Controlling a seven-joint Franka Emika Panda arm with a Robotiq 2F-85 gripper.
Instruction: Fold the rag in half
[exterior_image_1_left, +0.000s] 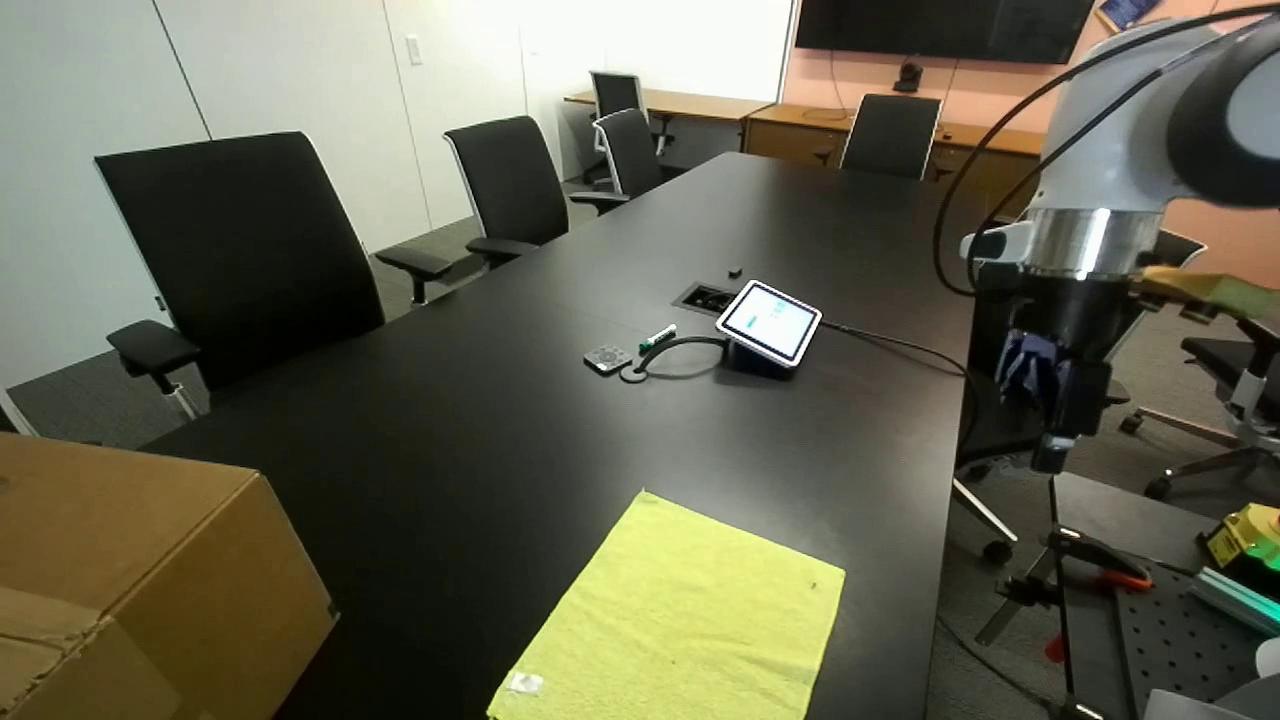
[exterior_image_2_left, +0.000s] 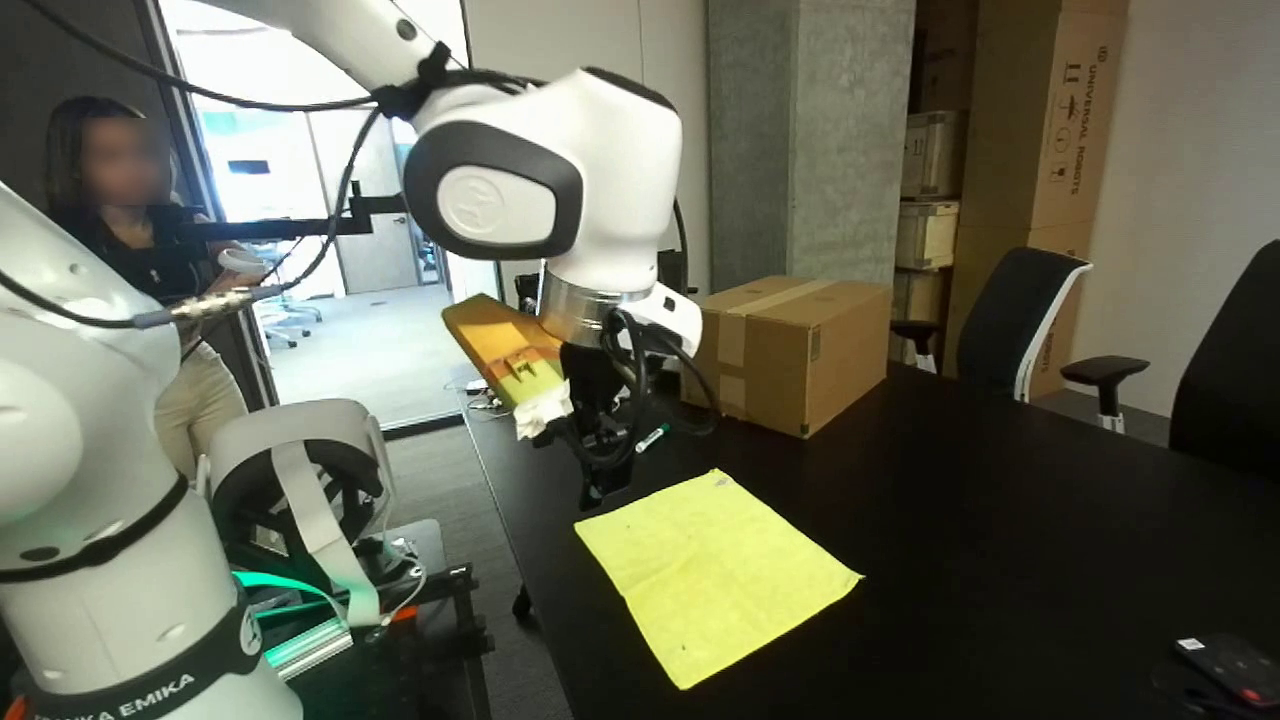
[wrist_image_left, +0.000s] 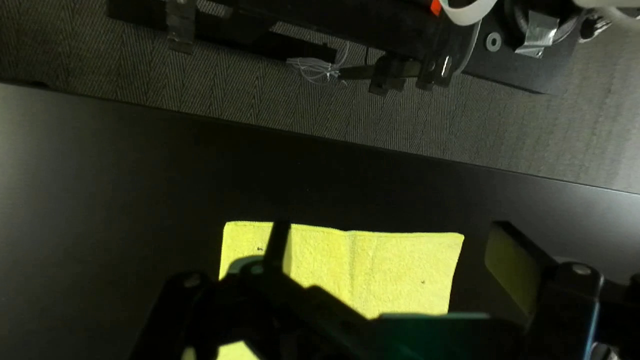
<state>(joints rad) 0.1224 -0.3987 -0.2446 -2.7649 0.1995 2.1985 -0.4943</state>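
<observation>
The rag (exterior_image_1_left: 680, 610) is a bright yellow-green cloth spread flat on the dark table (exterior_image_1_left: 430, 500). It also lies flat, with a faint crease, in an exterior view (exterior_image_2_left: 715, 575). In the wrist view the rag (wrist_image_left: 400, 275) shows its near edge and two corners; the gripper body hides much of the rest. My gripper (wrist_image_left: 391, 230) is open and empty, with its fingers wide apart. It hangs above the rag and does not touch it. In both exterior views the gripper (exterior_image_1_left: 1052, 455) is up in the air beside the rag, near the table's edge (exterior_image_2_left: 605, 492).
A cardboard box (exterior_image_1_left: 170, 580) stands on the table and also shows in an exterior view (exterior_image_2_left: 800, 350). A tablet on a stand (exterior_image_1_left: 768, 325), a marker (exterior_image_1_left: 658, 338) and a small flat pad (exterior_image_1_left: 607, 359) lie farther along. Chairs (exterior_image_1_left: 240, 260) line the table. A person (exterior_image_2_left: 120, 220) stands behind the arm.
</observation>
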